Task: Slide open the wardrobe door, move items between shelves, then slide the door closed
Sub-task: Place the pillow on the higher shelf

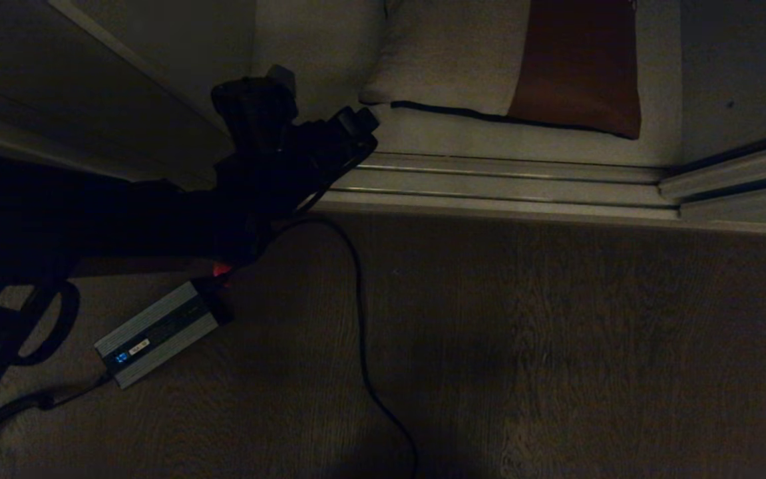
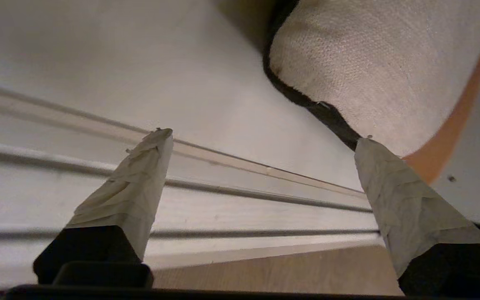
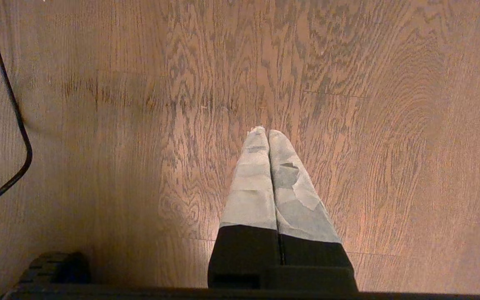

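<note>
Left end effector (image 2: 260, 137) gapes wide, empty, beside the cushion (image 2: 381, 66); no legible writing.

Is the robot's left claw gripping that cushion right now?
No, the left gripper is open, and the cushion lies free on the shelf.

No readable text, brand or number in any view. One small pale label and a blue-lit indicator on the end of the ribbed silver box (image 1: 156, 332), lower left of the head view; characters on both too small to make out. No markings on the taped gripper fingers, no print on the cushion.
</note>
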Robot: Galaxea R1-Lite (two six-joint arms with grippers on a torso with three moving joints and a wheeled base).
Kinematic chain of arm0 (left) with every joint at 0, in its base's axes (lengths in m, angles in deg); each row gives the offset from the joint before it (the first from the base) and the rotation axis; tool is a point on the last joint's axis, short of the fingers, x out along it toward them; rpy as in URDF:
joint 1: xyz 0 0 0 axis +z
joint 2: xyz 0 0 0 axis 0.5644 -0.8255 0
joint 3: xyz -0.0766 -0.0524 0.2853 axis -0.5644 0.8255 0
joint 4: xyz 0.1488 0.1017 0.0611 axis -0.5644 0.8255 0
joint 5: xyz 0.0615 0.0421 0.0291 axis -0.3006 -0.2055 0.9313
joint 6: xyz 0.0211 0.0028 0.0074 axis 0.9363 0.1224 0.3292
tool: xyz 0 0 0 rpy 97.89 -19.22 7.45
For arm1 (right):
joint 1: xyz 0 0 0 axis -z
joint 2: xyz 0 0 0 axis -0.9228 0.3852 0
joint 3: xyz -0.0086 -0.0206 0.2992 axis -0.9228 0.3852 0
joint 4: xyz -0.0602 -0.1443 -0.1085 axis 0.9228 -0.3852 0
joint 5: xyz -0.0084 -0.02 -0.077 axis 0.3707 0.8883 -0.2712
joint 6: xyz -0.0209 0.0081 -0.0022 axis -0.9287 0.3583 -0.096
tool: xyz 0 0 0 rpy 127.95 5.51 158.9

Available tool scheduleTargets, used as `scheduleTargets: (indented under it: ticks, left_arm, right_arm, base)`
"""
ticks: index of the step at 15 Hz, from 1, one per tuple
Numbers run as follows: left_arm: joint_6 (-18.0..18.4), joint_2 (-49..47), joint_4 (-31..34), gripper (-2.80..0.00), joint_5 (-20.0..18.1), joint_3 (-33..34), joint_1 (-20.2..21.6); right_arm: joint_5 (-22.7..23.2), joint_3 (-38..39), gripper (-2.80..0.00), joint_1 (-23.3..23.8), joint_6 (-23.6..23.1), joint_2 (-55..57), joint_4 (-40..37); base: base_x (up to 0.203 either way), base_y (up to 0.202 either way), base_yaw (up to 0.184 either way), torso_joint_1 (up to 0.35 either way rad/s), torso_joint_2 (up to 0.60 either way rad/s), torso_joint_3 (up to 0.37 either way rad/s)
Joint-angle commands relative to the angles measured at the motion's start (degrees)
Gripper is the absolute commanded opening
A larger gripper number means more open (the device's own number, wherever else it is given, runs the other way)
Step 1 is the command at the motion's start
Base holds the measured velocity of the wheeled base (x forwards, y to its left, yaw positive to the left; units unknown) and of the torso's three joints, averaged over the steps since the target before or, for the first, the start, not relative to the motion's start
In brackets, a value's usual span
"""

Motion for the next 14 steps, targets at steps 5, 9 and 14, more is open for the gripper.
scheduleTargets:
  ticks: [5, 9, 14]
  left_arm:
    - [-0.3, -1.4, -3.1, 0.00, -7.5, -4.6, 0.6]
    - [-0.2, -4.2, -5.0, 0.00, -10.4, -5.6, 0.6]
    - [1.4, -9.3, -11.9, 0.00, -12.6, -9.1, 0.6]
  right_arm:
    - [0.0, 0.2, -2.80, 0.0, 0.0, -0.1, 0.0]
    - [0.0, 0.2, -2.80, 0.0, 0.0, -0.1, 0.0]
    - [0.0, 0.2, -2.80, 0.0, 0.0, -0.1, 0.0]
  base:
    - [0.000, 0.000, 0.000, 0.000, 0.00, 0.000]
    - [0.000, 0.000, 0.000, 0.000, 0.00, 0.000]
    - [0.000, 0.000, 0.000, 0.000, 0.00, 0.000]
